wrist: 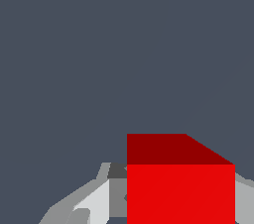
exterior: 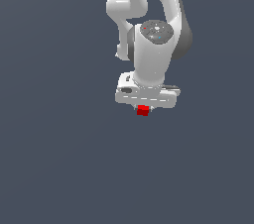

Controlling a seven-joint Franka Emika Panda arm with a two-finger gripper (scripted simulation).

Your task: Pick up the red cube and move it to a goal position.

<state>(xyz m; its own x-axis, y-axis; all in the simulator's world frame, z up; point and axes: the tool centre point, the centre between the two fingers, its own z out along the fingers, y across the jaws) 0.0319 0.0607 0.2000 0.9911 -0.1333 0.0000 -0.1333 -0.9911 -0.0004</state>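
Between your claw's (exterior: 144,110) fingers sits the red cube (exterior: 143,111), pinched tight; you look done with the pick, and carrying it to the unseen goal remains

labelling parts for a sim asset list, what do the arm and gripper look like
The arm is glossy white with rounded links and dark grey joint sections. Its wrist ends in a grey disc cap with small red and blue dots. The white box-shaped gripper shows light grey fingers in the wrist view.
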